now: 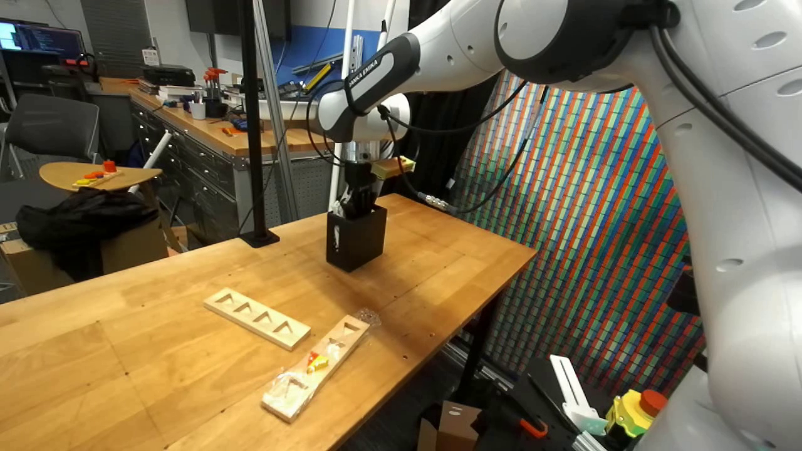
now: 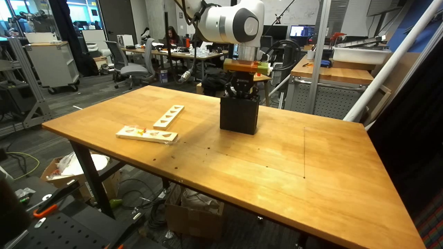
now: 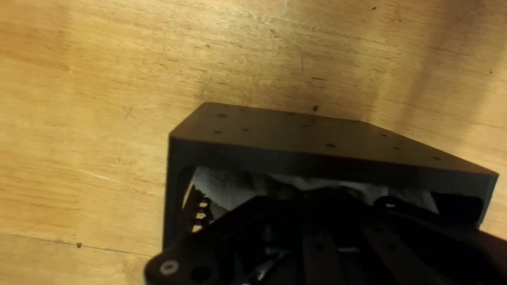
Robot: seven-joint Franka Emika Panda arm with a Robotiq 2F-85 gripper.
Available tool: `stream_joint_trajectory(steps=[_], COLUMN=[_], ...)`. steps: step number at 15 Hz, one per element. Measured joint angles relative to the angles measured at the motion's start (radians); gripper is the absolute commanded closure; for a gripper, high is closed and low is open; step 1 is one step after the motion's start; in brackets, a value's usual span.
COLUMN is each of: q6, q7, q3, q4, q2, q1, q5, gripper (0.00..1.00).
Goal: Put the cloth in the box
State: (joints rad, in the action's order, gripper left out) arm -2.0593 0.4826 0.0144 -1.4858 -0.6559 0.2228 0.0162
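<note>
The black box (image 1: 358,241) stands upright on the wooden table and also shows in an exterior view (image 2: 238,116) and in the wrist view (image 3: 273,152). The white cloth (image 3: 222,188) lies inside the box, bunched under the gripper. A bit of white cloth (image 1: 338,209) shows at the box rim, and white shows through a slot in its side. My gripper (image 1: 359,203) points straight down into the box opening; it also shows in an exterior view (image 2: 241,90) and in the wrist view (image 3: 317,202). Its fingertips are dark and hidden, so their grip on the cloth cannot be seen.
Two pale slotted wooden strips lie on the table, one bare (image 1: 257,317) and one in clear plastic with small red and yellow pieces (image 1: 316,369). A black post (image 1: 258,237) stands at the table's far edge. The table edge (image 1: 438,351) runs near the robot's side.
</note>
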Motion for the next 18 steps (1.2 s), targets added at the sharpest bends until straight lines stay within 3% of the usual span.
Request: stream_joint_trajectory(steps=[10, 18], q6=[0.115, 0.215], q7=[-0.006, -0.071], q3=[0.015, 0.014], q4=[0.093, 0.170], q2=[0.062, 0.072], q1=[-0.011, -0.110], q5=[0.082, 0.160], gripper=[0.98, 0.98])
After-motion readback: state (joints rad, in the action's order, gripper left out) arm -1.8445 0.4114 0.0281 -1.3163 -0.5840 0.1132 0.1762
